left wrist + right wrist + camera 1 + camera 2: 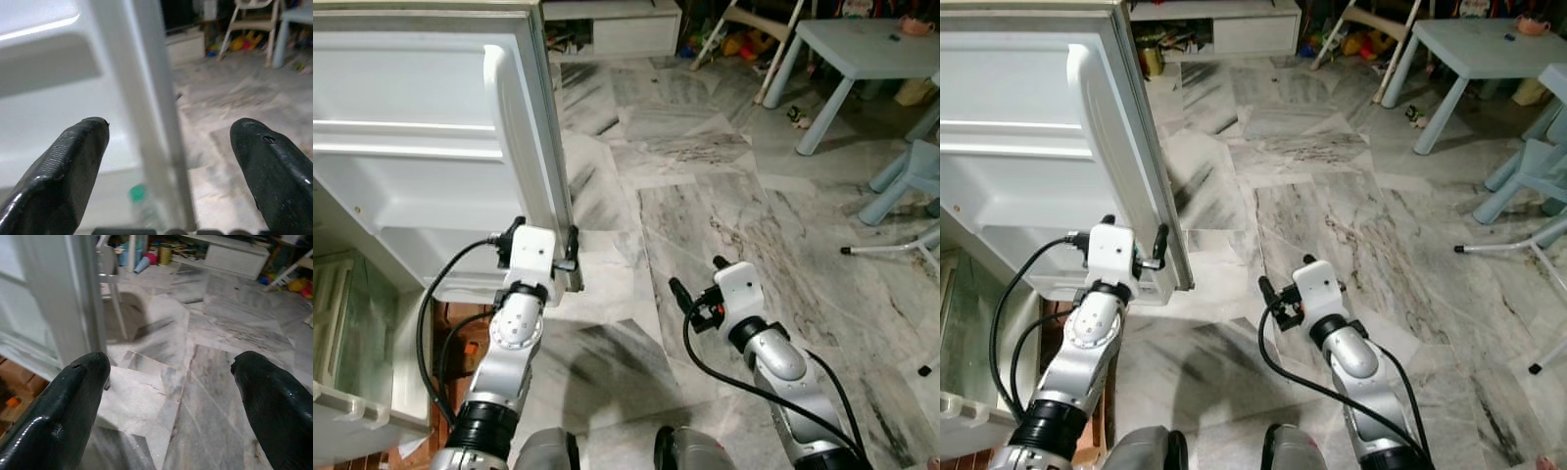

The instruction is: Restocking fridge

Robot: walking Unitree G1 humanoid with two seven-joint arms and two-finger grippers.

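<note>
Fridge door (431, 147) is swung open on the robot's left, its white inner liner and moulded shelf ridges facing the camera. The door's free edge (556, 186) runs down toward the left gripper.

Left gripper (540, 247) is raised at the door's lower edge, fingers spread wide and nothing clamped. In the left wrist view the door edge (151, 122) is seen passing between the two fingers (73, 166), one finger on the liner side and the other on the floor side; whether either pad touches the door cannot be told. A blurred green-capped item (138, 195), possibly a bottle, is made out low on the door's inner side, too soft to identify.

Right gripper (697, 278) is held low over the marble floor (724, 196), well apart from the door, fingers also parted and empty. In the right wrist view the door edge (80, 298) is seen to one side, with grey-veined tiles ahead.

Fridge interior (352, 333) is seen at lower left, with a pale shelf front (347, 406) and a brown patch below the door.

A light blue table (862, 59) and a matching chair (913, 176) stand to the far right. A white low cabinet (617, 29) and scattered toys (749, 44) are noted along the back wall.
</note>
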